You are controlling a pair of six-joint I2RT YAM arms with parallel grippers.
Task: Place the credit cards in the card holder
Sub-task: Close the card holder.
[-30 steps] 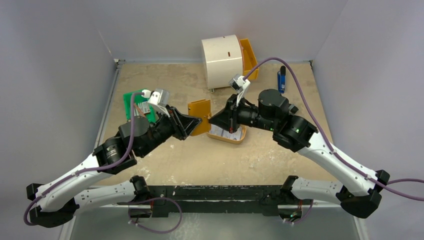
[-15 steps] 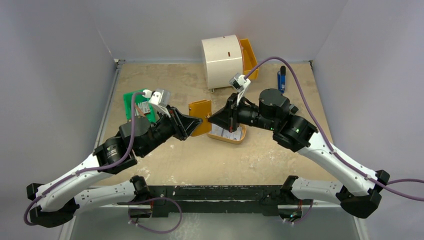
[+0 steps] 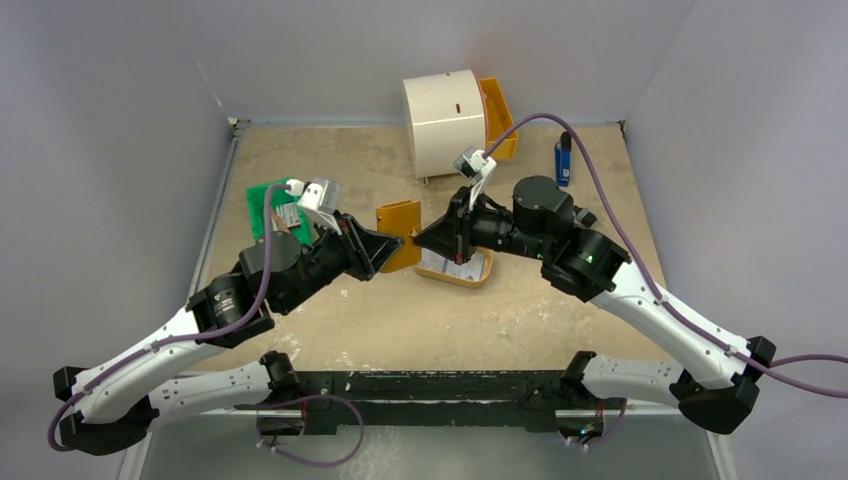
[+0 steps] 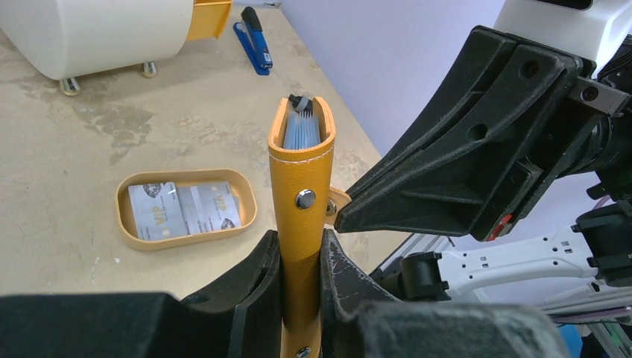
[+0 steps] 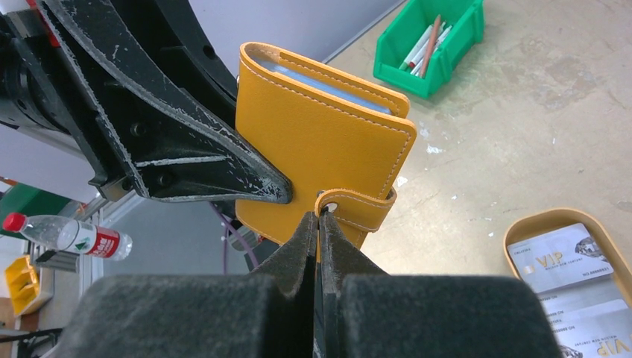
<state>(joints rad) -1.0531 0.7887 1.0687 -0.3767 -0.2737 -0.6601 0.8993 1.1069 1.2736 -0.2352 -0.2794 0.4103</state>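
Left gripper (image 4: 300, 261): clamped on the lower part of the card holder (image 4: 302, 171), which stands upright above its fingertips, off the table.
Right gripper (image 5: 319, 224): jaws pressed fully together, nipping the snap tab (image 5: 354, 209) that juts from the holder's edge right at its fingertips.
Card holder: caught between the two grippers, still folded. Bluish leaves show inside its top fold, but whether these are sleeves or cards cannot be told.
Snap: the round stud (image 4: 304, 198) sits bare just above the left fingers, so the tab looks undone.
Credit cards (image 4: 182, 210): lying flat in the oval tan tray (image 4: 186, 240) on the table, below and beyond the right fingertips. At least two show VIP print. Neither gripper holds one.
Change over the last second: the right arm has edged a little toward the left gripper, its tip already closed on the tab. The left gripper and the holder have stayed put.
Meaning for the task: likely still the opening step, with no card moved yet. The tab probably needs drawing away from the left gripper to swing the flap open before any card is fetched.
Risk: the thin tab could slip from the closed tips.
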